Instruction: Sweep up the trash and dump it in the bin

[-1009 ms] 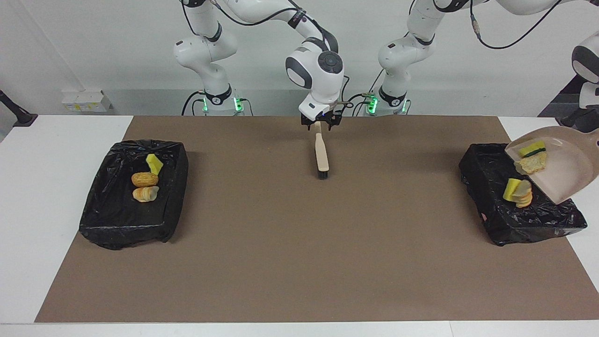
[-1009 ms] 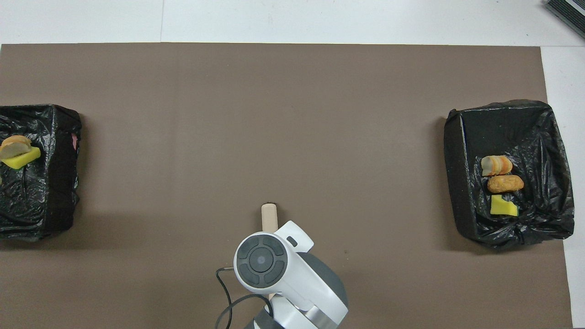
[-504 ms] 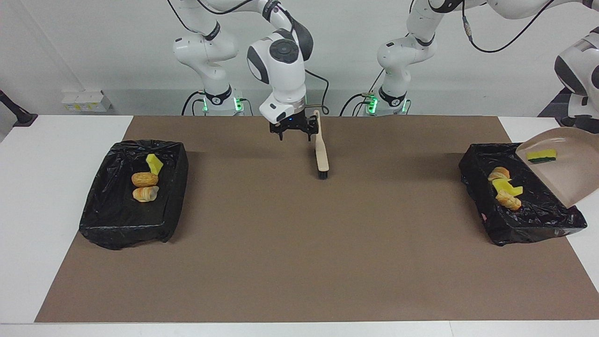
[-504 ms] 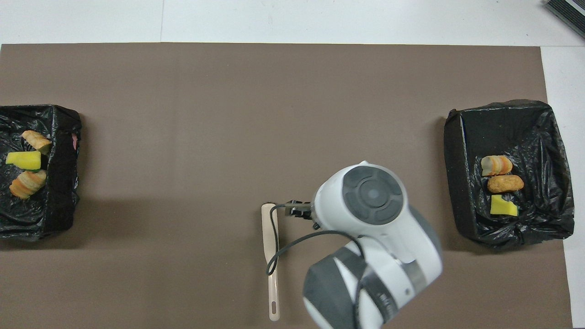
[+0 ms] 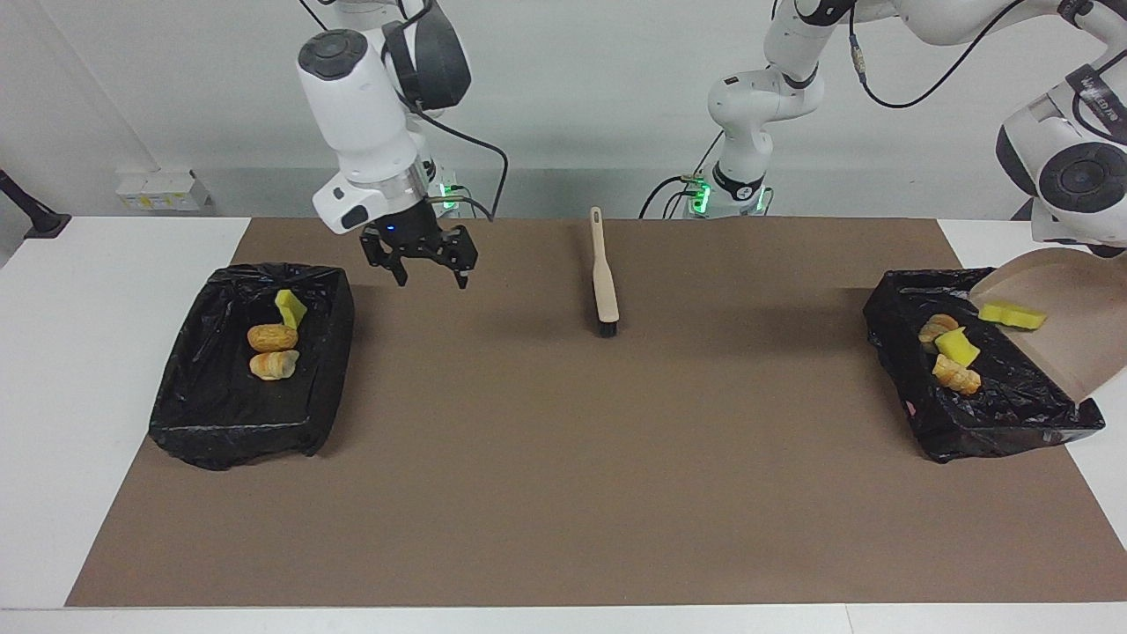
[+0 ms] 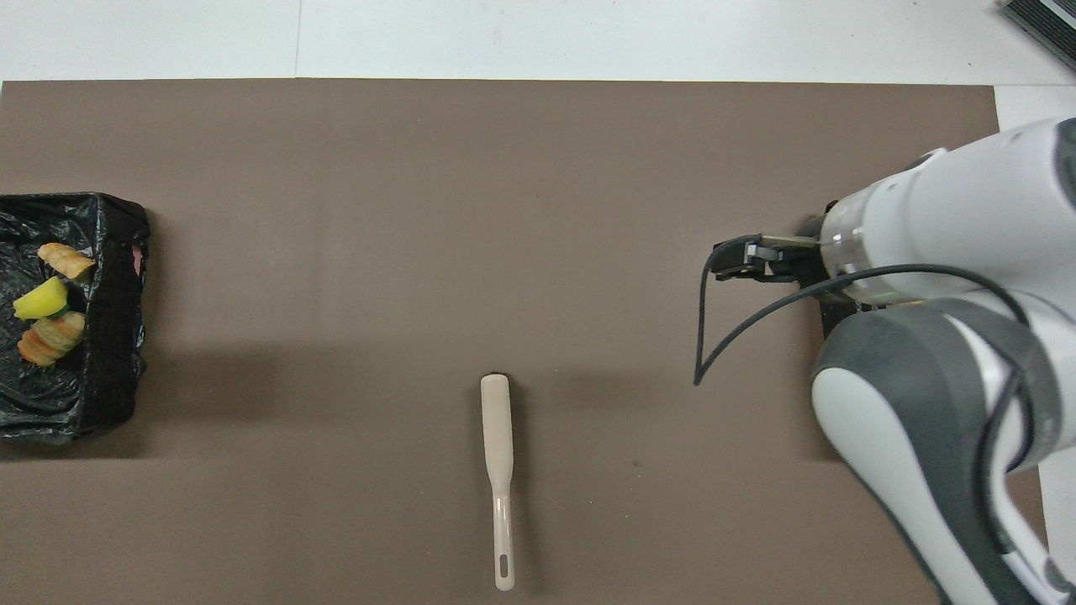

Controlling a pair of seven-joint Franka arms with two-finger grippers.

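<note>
Tilting a smooth beige dustpan (image 5: pixel 1070 326), left claw clamped; right claw (image 5: pixel 425 261) wide.

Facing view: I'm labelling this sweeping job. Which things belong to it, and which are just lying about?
Job: brush; dustpan carrying a yellow piece; lined bin at the left arm's end, three pieces inside; second bin, three more pieces.
Lying about: white box, black stand, both toward the right arm's end.
</note>
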